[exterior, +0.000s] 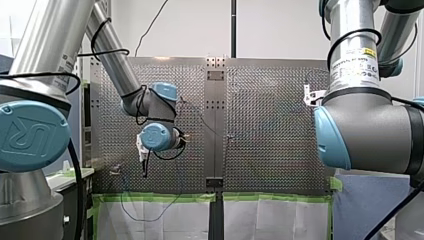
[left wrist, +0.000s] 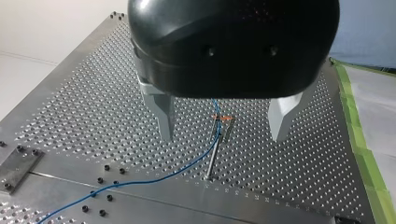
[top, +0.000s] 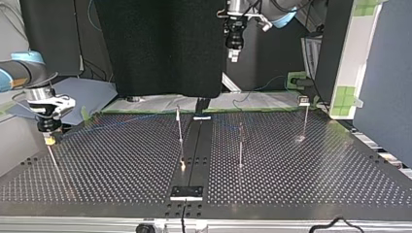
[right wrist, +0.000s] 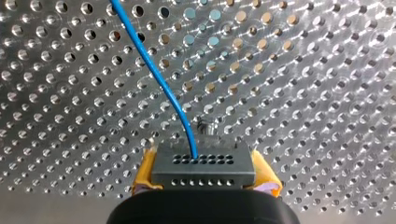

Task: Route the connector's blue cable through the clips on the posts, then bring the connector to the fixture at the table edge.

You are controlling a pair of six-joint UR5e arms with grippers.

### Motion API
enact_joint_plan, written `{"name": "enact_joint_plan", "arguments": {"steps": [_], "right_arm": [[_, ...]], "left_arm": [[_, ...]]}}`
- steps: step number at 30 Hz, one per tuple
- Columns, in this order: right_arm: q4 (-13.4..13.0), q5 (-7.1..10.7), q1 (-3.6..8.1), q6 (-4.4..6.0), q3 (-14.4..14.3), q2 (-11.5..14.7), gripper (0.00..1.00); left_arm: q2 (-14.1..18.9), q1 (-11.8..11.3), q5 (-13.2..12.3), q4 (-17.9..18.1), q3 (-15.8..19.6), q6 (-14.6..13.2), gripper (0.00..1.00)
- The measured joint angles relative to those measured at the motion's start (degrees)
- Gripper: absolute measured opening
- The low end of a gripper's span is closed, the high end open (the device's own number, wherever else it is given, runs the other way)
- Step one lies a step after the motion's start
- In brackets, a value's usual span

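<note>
My right gripper point(right wrist: 204, 173) is shut on the grey connector point(right wrist: 203, 163), its yellow pads point(right wrist: 145, 173) pressed on both sides. The blue cable point(right wrist: 154, 70) leaves the connector's top and runs off over the perforated table. In the top view this gripper point(top: 48, 139) hangs low at the left, just above a thin post point(top: 54, 162). My left gripper point(left wrist: 223, 135) is open high above a post point(left wrist: 212, 158) whose orange-marked clip point(left wrist: 220, 120) has the blue cable point(left wrist: 140, 179) leading up to it. It also shows high at the back of the top view point(top: 233, 56).
Three more thin posts point(top: 180, 131) point(top: 240, 145) point(top: 305, 121) stand across the table. A dark centre strip ends in a black plate point(top: 186, 192) at the top view's near edge. Green tape point(exterior: 160, 198) borders the table's edge in the front view.
</note>
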State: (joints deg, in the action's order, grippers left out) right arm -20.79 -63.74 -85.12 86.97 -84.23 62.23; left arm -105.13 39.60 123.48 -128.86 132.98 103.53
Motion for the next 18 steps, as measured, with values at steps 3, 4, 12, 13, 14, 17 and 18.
{"name": "enact_joint_plan", "arguments": {"steps": [3,4,12,13,14,17,18], "right_arm": [[-0.1,0.17,-0.13,0.01,0.1,0.0,0.00],[0.0,0.20,-0.16,-0.01,0.1,0.0,0.00],[-0.1,0.26,-0.32,-0.38,0.1,-0.1,0.00],[-0.1,0.24,-0.33,-0.38,0.1,-0.1,0.00],[-0.1,0.22,-0.34,-0.37,0.2,-0.1,0.00],[-0.2,0.09,-0.37,-0.42,0.2,0.0,0.00],[-0.2,-0.01,-0.38,-0.44,0.2,0.0,0.00]], "left_arm": [[0.0,-0.1,-0.1,0.0,0.0,-0.1,1.00],[0.0,-0.1,-0.1,0.0,0.0,-0.1,1.00],[0.0,-0.3,-0.2,0.1,0.0,-0.2,1.00],[0.0,-0.3,-0.2,0.1,0.0,-0.2,1.00],[0.0,-0.4,-0.2,0.1,0.0,-0.2,1.00],[0.0,-0.4,-0.2,0.1,0.0,-0.2,1.00],[0.0,-0.5,-0.2,0.1,0.0,-0.2,1.00]]}}
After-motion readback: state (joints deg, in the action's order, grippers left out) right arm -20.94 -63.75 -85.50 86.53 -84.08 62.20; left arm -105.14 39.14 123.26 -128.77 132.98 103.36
